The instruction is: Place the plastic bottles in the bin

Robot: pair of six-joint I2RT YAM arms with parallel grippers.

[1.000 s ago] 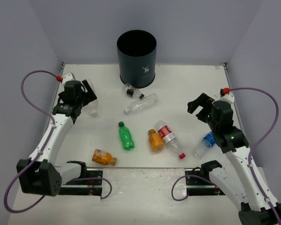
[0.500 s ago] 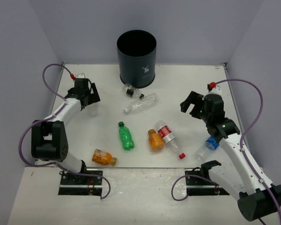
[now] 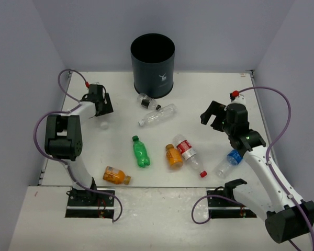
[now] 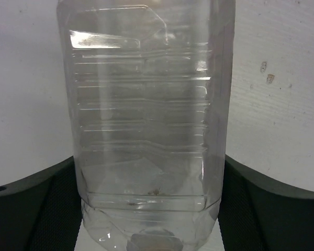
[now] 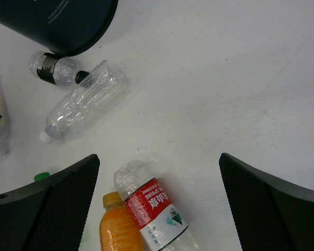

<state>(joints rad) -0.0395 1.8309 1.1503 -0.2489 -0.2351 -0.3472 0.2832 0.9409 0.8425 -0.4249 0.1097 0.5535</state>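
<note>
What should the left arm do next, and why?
Probably finish closing the left gripper on the clear bottle. The wrist view shows the bottle filling the gap, with a finger on each side, but firm contact can't be confirmed. The bottle lies on the table, off to the left of the bin, so a secure grip should come before lifting.

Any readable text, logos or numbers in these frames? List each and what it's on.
No text reads cleanly.
bin: white logo with tiny print beneath, too small to read.
red-labelled bottle: white lettering, too blurred to read.
black-labelled bottle: pale print, illegible.
</note>
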